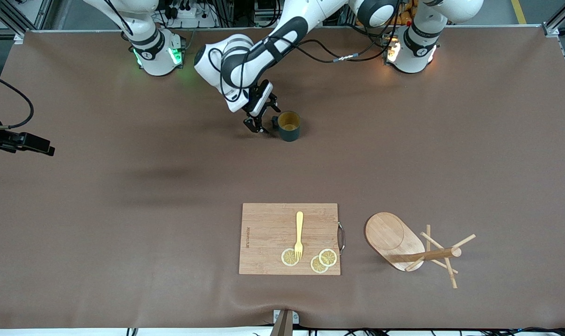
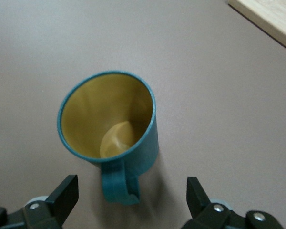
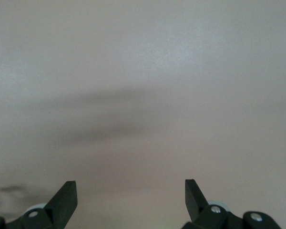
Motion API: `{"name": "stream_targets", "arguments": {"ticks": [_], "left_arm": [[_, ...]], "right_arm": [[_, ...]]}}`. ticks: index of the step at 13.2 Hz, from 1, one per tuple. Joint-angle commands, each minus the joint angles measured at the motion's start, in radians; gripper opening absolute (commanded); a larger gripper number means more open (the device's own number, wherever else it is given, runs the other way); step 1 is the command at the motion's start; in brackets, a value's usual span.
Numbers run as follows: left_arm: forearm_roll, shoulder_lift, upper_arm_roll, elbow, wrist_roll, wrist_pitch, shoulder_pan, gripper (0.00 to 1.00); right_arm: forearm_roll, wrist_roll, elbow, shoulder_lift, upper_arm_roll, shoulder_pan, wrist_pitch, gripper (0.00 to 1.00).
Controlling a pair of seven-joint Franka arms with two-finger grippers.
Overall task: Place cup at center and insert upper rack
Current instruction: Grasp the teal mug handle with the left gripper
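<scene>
The dark teal cup (image 1: 289, 126) stands upright on the brown table, its yellow-ochre inside showing, about midway between the two arm bases. My left gripper (image 1: 259, 128) is low beside it, on the side toward the right arm's end, open and empty. In the left wrist view the cup (image 2: 109, 124) has its handle (image 2: 118, 183) pointing at the left gripper (image 2: 131, 191), and the handle's tip lies between the open jaws without touching them. The wooden mug tree (image 1: 394, 239) stands upright near the front camera. My right gripper (image 3: 131, 188) is open over bare table.
A rectangular wooden cutting board (image 1: 268, 233) lies near the front camera beside the mug tree, with a yellow fork (image 1: 299, 233) and lemon slices (image 1: 323, 260) on it. Its corner shows in the left wrist view (image 2: 271, 19). The right gripper (image 1: 32, 143) hangs at the right arm's end of the table.
</scene>
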Motion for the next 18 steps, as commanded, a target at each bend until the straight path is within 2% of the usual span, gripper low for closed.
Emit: {"name": "stream_targets", "arguments": {"ticks": [1, 3, 8, 12, 13, 14, 16, 18], "left_arm": [[0.019, 0.035, 0.011, 0.042, -0.034, 0.005, -0.013, 1.0], [0.018, 0.04, 0.008, 0.042, -0.047, 0.005, -0.014, 0.97], [0.006, 0.038, 0.0, 0.037, -0.05, -0.009, -0.008, 0.55], [-0.016, 0.034, -0.009, 0.037, -0.043, -0.014, 0.001, 0.1], [-0.014, 0.032, -0.015, 0.037, -0.041, -0.015, 0.009, 0.03], [-0.014, 0.026, -0.026, 0.037, -0.041, -0.015, 0.015, 0.0], [-0.014, 0.009, -0.04, 0.038, -0.029, -0.015, 0.03, 0.0], [-0.014, -0.047, -0.067, 0.034, 0.024, -0.012, 0.053, 0.0]], "right_arm": [[0.006, 0.016, 0.008, 0.001, 0.008, -0.008, -0.008, 1.0], [0.006, 0.012, 0.01, 0.0, 0.008, -0.014, -0.007, 1.0], [0.003, 0.001, 0.013, -0.003, 0.009, -0.045, -0.002, 1.0], [0.004, 0.001, 0.013, -0.003, 0.011, -0.051, 0.003, 1.0], [0.004, 0.001, 0.013, -0.002, 0.011, -0.051, 0.003, 1.0], [0.004, 0.001, 0.013, -0.002, 0.011, -0.051, 0.003, 1.0], [0.004, 0.001, 0.013, 0.0, 0.011, -0.049, 0.004, 1.0], [0.004, 0.002, 0.013, 0.0, 0.011, -0.048, 0.006, 1.0]]}}
